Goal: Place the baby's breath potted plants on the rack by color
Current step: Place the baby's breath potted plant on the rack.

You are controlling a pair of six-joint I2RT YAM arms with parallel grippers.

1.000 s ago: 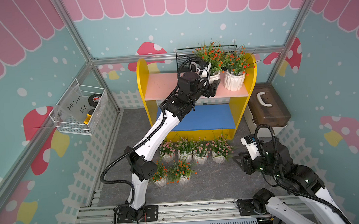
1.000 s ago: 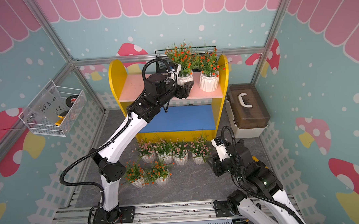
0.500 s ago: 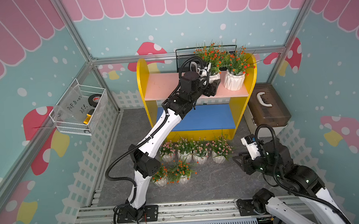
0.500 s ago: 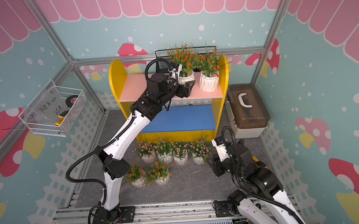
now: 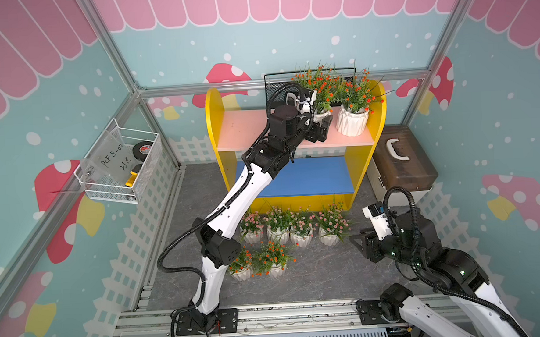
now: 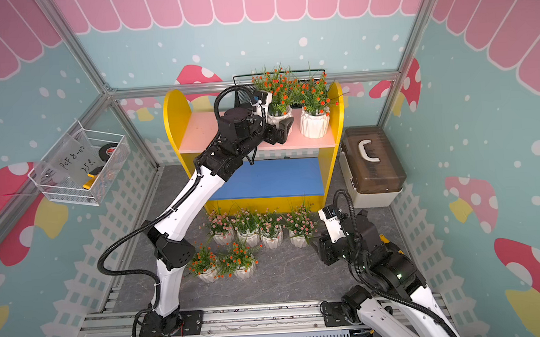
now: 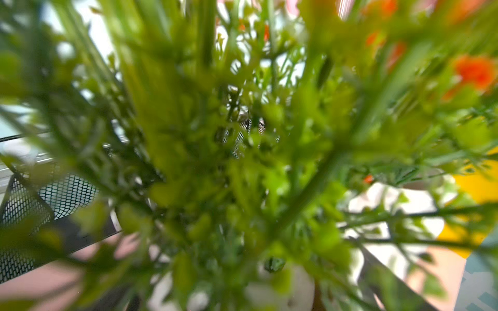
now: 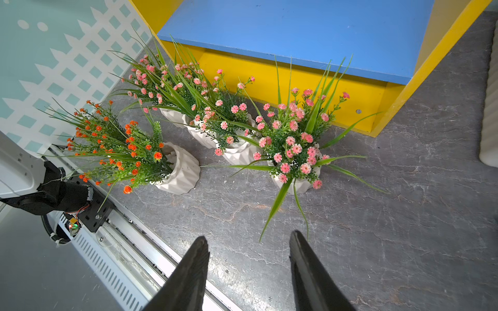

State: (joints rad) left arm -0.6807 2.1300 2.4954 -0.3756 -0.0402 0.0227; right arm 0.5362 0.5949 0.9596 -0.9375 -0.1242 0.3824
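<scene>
The rack (image 5: 216, 131) has a pink top shelf (image 5: 244, 129) and a blue lower shelf (image 5: 310, 176). Two orange-flowered baby's breath potted plants (image 5: 352, 123) (image 6: 278, 115) stand on the pink shelf. My left gripper (image 5: 320, 125) is open, its jaws either side of the left pot (image 7: 283, 290), whose foliage fills the left wrist view. Several pink-flowered plants (image 5: 300, 228) (image 8: 293, 150) line the floor before the rack, with two orange ones (image 5: 273, 261) (image 8: 177, 169) nearer. My right gripper (image 8: 249, 239) (image 5: 356, 240) hangs open and empty beside the rightmost pink plant.
A black wire basket (image 5: 273, 83) sits behind the rack. A white wire basket (image 5: 119, 167) hangs on the left wall. A brown lidded box (image 5: 401, 159) stands right of the rack. Aluminium rails (image 5: 270, 318) run along the front.
The left jaws have opened off the orange plant's pot on the pink shelf. The right jaws stand slightly wider. Both arms have hardly moved.
</scene>
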